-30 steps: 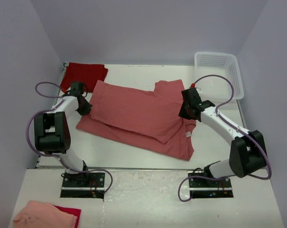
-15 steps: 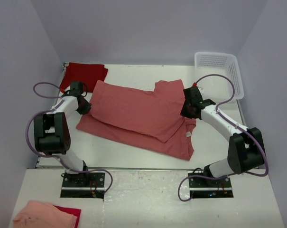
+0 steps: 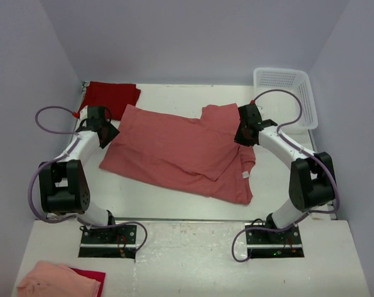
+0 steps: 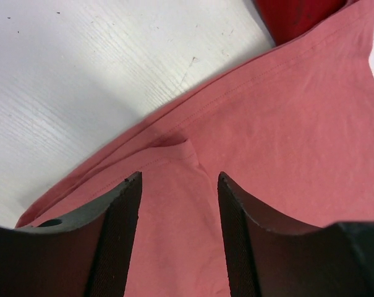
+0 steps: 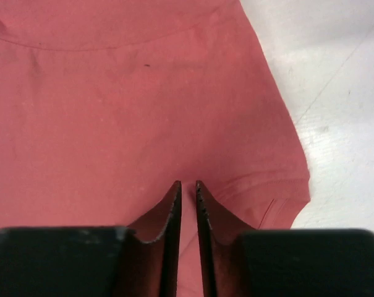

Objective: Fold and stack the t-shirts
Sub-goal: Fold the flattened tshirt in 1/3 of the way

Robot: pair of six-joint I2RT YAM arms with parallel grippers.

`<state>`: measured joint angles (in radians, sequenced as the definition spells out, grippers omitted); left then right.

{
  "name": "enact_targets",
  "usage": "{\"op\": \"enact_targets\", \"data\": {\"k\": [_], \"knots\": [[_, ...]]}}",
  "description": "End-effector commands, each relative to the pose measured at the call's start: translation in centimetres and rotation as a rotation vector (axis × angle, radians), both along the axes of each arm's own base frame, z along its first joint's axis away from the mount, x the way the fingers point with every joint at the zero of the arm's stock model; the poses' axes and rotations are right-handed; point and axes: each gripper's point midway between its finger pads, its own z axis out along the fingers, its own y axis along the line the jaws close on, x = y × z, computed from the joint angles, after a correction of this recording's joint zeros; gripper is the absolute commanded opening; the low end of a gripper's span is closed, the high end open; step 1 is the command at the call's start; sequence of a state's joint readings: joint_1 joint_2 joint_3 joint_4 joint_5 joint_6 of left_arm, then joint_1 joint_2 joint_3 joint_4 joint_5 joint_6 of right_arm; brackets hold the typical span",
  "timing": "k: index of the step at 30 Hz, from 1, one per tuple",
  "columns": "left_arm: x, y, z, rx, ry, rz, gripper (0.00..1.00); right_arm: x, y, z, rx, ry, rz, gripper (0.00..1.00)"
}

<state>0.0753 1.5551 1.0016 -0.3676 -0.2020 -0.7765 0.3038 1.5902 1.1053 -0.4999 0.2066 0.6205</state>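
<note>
The salmon t-shirt (image 3: pixel 180 145) lies doubled, so its under layer is largely hidden beneath the upper one. Its white neck label (image 3: pixel 245 175) is too small to read, and in both wrist views the cloth runs off the frame. The crimson t-shirt (image 3: pixel 110 96) is partly covered at its near edge by the left arm (image 3: pixel 81 141), with only a corner showing at the top edge of the left wrist view. The peach-pink cloth (image 3: pixel 57 279) is cut off by the bottom edge of the top view, and a red piece (image 3: pixel 95 276) beneath it is mostly hidden.
</note>
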Motion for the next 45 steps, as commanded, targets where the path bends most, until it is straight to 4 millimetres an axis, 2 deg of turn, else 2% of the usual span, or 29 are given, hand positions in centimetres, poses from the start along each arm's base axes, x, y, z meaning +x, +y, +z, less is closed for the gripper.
{"op": "enact_targets", "data": {"k": [1, 2, 3, 4, 7, 11, 12, 13, 14, 15, 16, 17, 19, 20, 25, 36, 45], "knots": [[0.7, 0.0, 3.0, 0.03, -0.106, 0.01, 0.54, 2.6, 0.2, 1.6, 0.004, -0.064, 0.006, 0.19], [0.2, -0.1, 2.9, 0.032, -0.102, 0.002, 0.54, 2.7, 0.0, 1.7, 0.002, -0.068, 0.002, 0.33], [-0.1, -0.4, 3.7, 0.032, -0.122, -0.006, 0.54, 2.8, 0.2, 1.8, 0.002, -0.069, 0.007, 0.44], [-0.4, -0.5, 3.8, 0.033, -0.125, -0.01, 0.54, 2.8, 0.2, 2.2, 0.006, -0.08, 0.007, 0.65], [-1.7, -0.5, 4.4, 0.058, -0.138, -0.028, 0.54, 2.8, -0.3, 3.1, -0.017, -0.112, 0.008, 0.8], [-2.6, 0.2, 4.1, 0.122, -0.114, -0.048, 0.53, 1.6, 0.8, 5.2, 0.019, -0.148, 0.101, 0.78], [-2.4, 0.3, 3.8, 0.128, -0.099, -0.05, 0.52, 0.9, 1.2, 5.1, 0.032, -0.144, 0.127, 0.77], [-1.8, 0.3, 4.1, 0.127, -0.103, -0.06, 0.52, 0.3, 2.2, 5.3, 0.057, -0.148, 0.159, 0.75], [-1.5, 0.0, 3.0, 0.113, -0.069, -0.072, 0.51, -0.2, 2.5, 6.4, 0.072, -0.18, 0.169, 0.73], [-0.7, -0.3, 3.2, 0.096, -0.066, -0.083, 0.48, -1.0, 3.2, 6.4, 0.082, -0.179, 0.195, 0.69], [-0.3, -0.7, 2.7, 0.073, -0.053, -0.091, 0.45, -1.4, 3.5, 6.7, 0.091, -0.186, 0.208, 0.65], [0.0, -1.3, 1.0, 0.037, -0.008, -0.109, 0.39, -1.8, 3.8, 7.7, 0.105, -0.209, 0.218, 0.62], [1.3, -1.8, 0.6, 0.015, 0.005, -0.119, 0.35, -2.5, 4.5, 8.3, 0.126, -0.218, 0.255, 0.61], [1.5, -1.8, -0.8, 0.018, 0.045, -0.119, 0.34, -2.9, 4.4, 8.9, 0.126, -0.234, 0.255, 0.61], [2.8, -1.3, -2.2, 0.036, 0.085, -0.101, 0.34, -3.6, 4.0, 10.0, 0.121, -0.275, 0.267, 0.61], [3.0, -0.6, -2.9, 0.069, 0.115, -0.076, 0.34, -3.9, 3.9, 10.3, 0.131, -0.297, 0.259, 0.61], [2.0, -0.6, -4.0, 0.065, 0.157, -0.072, 0.34, -4.0, 3.6, 10.5, 0.131, -0.308, 0.246, 0.61]]}}
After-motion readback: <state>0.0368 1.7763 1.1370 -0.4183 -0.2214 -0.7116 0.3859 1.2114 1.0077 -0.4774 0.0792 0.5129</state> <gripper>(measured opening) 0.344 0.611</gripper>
